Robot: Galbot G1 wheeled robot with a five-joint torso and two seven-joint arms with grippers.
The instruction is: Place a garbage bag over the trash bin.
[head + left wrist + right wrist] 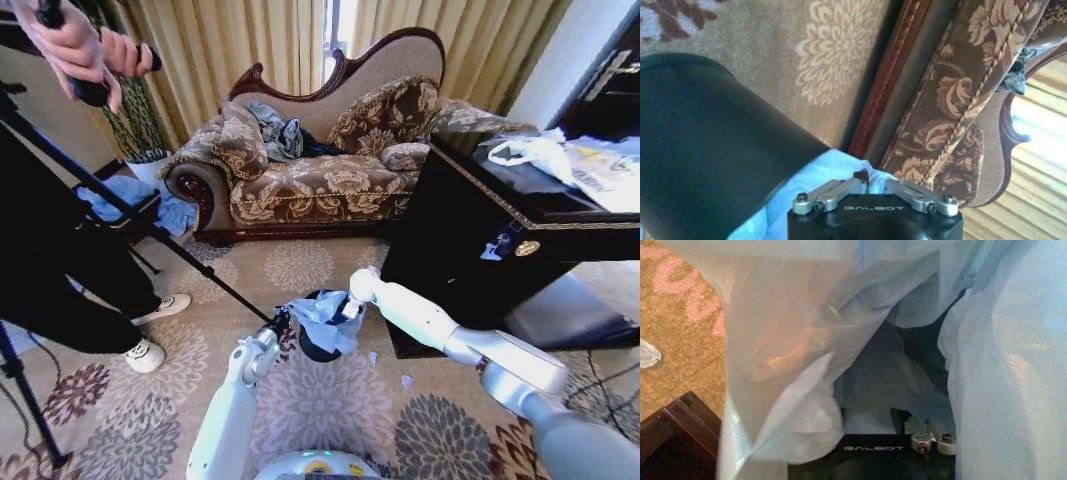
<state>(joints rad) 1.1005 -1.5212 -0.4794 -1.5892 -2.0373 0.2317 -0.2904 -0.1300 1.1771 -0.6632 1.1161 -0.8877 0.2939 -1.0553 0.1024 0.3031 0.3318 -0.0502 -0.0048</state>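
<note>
Trash bin (318, 348): on the carpet (330, 400) before the sofa (320, 170), garbage bag (325, 318) bunched over its rim.

Left gripper (277, 324): jaws clenched, apparently pinching the bag's edge.

Right gripper (350, 305): jaws opening amid plastic.

Risk: thin film tearing or slipping free if pulled unevenly.

Left wrist and head views both show the bin's bare black wall.

A brown floral sofa (320, 165) sat top centre of the head view, with some clothes (280, 132) dumped on the seat near its left end; gold curtains (230, 45) hung behind it; a dark cabinet (500, 250) took up the right side, papers and a plastic bag (540, 152) on top; a flower-patterned carpet (320, 400) covered the floor; a tripod leg (150, 232) cut across the left.
</note>
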